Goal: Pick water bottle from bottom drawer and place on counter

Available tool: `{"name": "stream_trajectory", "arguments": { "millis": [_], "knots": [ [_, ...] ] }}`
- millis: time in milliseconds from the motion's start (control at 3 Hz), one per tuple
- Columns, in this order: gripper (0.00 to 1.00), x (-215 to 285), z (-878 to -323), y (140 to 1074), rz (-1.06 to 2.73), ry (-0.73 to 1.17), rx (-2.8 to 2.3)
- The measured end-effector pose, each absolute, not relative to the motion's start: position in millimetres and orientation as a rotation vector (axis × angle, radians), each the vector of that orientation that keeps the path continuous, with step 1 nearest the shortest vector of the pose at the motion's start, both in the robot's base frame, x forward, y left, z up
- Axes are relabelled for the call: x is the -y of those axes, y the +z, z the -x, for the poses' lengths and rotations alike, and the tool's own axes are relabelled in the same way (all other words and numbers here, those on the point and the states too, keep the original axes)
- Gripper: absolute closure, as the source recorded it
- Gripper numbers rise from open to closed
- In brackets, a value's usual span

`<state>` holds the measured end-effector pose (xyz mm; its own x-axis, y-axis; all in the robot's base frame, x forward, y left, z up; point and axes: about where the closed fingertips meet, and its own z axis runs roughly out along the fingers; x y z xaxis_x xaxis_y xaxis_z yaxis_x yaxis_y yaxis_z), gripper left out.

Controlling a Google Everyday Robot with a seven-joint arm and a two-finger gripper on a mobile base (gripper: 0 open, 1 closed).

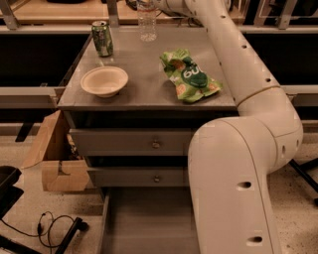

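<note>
The water bottle (147, 25), clear and ribbed, is held upright above the far part of the counter (144, 92); its cap is cut off by the top of the view. My gripper (150, 3) is at the very top edge, right at the bottle's neck, at the end of my white arm (233, 64), which reaches over the counter from the right. The bottom drawer (149, 218) is pulled open below, and its grey floor is bare where it shows.
On the counter stand a green soda can (102, 38), a tan bowl (104, 81) and a green chip bag (190, 75). Two shallower drawers with knobs (155, 144) are shut. An open cardboard box (54, 158) and cables (52, 228) lie on the floor at left.
</note>
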<state>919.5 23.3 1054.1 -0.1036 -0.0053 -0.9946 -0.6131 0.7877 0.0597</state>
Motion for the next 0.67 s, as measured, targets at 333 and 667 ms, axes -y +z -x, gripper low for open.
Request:
{"name": "stream_trajectory", "arguments": {
  "millis": [333,667],
  "knots": [
    [1.0,-30.6,-927.7,1032.1,0.5,0.553,-1.621],
    [1.0,-29.3,-932.4,1009.2,0.488,0.534,-1.651]
  ]
}}
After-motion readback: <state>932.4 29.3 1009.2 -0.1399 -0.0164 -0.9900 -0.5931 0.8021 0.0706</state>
